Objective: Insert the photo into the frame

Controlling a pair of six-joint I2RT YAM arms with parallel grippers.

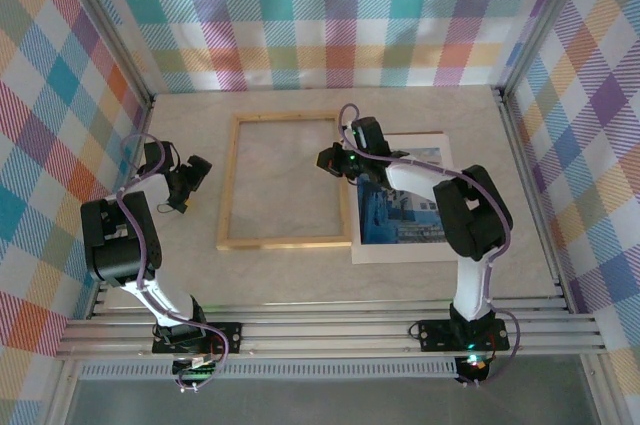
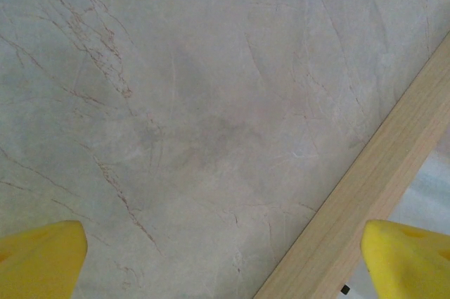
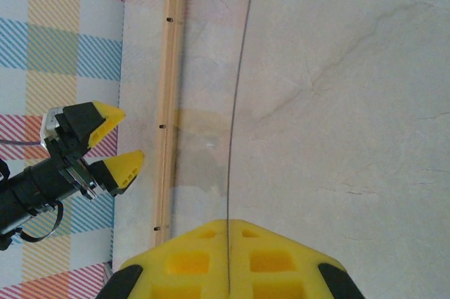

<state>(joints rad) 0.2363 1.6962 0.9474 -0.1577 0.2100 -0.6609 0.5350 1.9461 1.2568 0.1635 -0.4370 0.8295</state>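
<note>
Currently the photo lies flat on the table, right of centre, and is not in the frame. It is a small blue-toned print of buildings and sky sitting on a white mat whose border shows around it. The right arm crosses over it and hides part of it.

The frame lies flat just left of the mat and is larger than the photo. It has thin light golden wood rails, and the marble tabletop shows through the middle. Its right rail runs just beside the mat's left edge; I can't tell if they touch.

The right gripper is over the frame's right rail, near the top corner. In the right wrist view its yellow fingers are pressed together on a thin sheet seen edge-on as a dark curved line. That looks like the clear pane, with a faint yellowish reflection beside it. The frame's far rail shows in that view too.

The left gripper is left of the frame, above bare table and apart from the left rail. Its jaws are spread, holding nothing. The left wrist view shows the yellow fingertips wide apart, with a frame rail running diagonally between them. The right wrist view also shows the left gripper spread, beyond the far rail.

Plaid walls surround the table.
</note>
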